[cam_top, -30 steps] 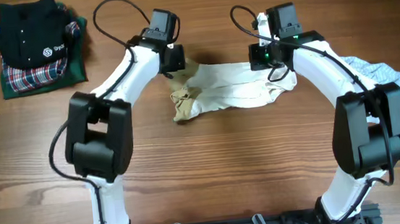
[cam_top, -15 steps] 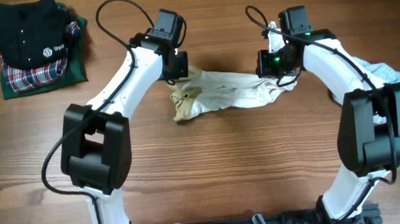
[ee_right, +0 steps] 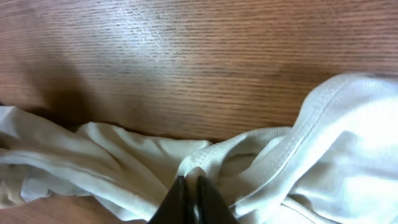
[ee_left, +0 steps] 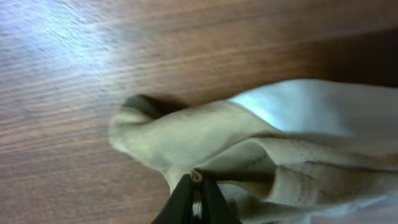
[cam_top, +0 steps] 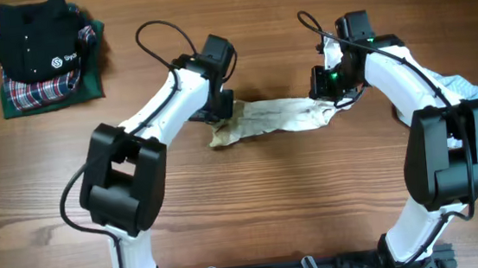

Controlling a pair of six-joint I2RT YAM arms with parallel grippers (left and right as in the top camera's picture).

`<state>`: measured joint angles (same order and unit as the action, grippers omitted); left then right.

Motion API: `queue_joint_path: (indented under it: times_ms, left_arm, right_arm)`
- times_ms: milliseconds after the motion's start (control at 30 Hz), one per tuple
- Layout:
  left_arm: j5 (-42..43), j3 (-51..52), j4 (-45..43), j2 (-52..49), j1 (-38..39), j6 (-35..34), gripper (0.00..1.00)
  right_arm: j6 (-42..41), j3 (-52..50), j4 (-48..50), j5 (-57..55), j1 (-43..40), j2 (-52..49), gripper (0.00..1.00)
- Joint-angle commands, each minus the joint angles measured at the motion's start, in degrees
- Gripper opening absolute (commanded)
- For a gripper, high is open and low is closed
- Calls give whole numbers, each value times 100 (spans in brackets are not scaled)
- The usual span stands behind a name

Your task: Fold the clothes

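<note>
— Both tools have slid toward the robot's base since a second ago. The cream garment [cam_top: 277,118] between them has gone from a loose, wide bunch to a narrow, drawn-out band.

— How is the left tool [ee_left: 196,194] holding?

— Pinched narrow on a fold of the garment, its dark tips almost meeting with cloth between them. Just beyond the tips a tan, rounded lump of fabric bulges out to the left. A whiter layer lies behind it to the right. Past that there is only the wooden surface [ee_left: 93,50].

— And the right tool [ee_right: 191,186]?

— Clamped just as tight, on a ribbed hem. Rumpled folds of cloth spread to the left of the tips, and a thick seamed edge curves up and away to the right. Bare wood lies farther out.

— Where does it all sit from overhead?

— The left tool [cam_top: 222,111] grips the band's left end and the right tool [cam_top: 333,100] grips its right end. The band stretches between them, low over the surface [cam_top: 271,201]. Out to the right of the right tool, a pale blue garment [cam_top: 465,88] lies crumpled, partly hidden by that arm. Well off to the left of the left tool, at the far corner, is a folded pile [cam_top: 41,56]. It has a black shirt on top, with plaid and green cloth beneath.
</note>
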<state>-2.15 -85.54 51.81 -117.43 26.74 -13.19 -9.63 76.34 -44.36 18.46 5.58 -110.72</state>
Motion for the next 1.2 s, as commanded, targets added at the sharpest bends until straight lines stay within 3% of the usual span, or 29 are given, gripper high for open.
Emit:
queue_joint_path:
  times_ms: [0,200,367,500,700,833,867,933,1033,1100,1167]
  left_arm:
    - [-52,46,122,155,79,-76,13]
    - [-52,42,378,1045,-37,-225,14]
    - [190,42,461,2249,103,-553,27]
    - [192,44,413,2092,297,-874,29]
    - [214,48,125,1609,560,-1176,32]
    - [210,48,-133,1303,697,-1196,31]
    - [146,48,-127,1244,693,-1193,34]
    - [94,48,-129,1239,669,-1191,43]
    - [57,48,-118,1239,647,-1189,50]
    - [57,48,-120,1239,647,-1191,51]
    - [57,48,-122,1239,647,-1191,64]
  right_arm:
    - [-258,-7,-101,94,-96,68,31]
    - [-238,-4,-385,420,-107,70,40]
    - [-33,-4,-680,992,-170,70,40]
    - [61,-4,-715,1239,-306,70,40]
    - [656,-4,-809,2262,-1231,70,40]
    - [789,-4,-717,1740,-1768,70,50]
    - [752,-4,-608,1333,-1873,68,64]
    - [640,-4,-485,1106,-1899,63,69]
    - [361,-9,-164,772,-1895,35,68]
    - [339,-11,-129,743,-1893,35,62]
    - [348,-22,-122,686,-1847,35,57]
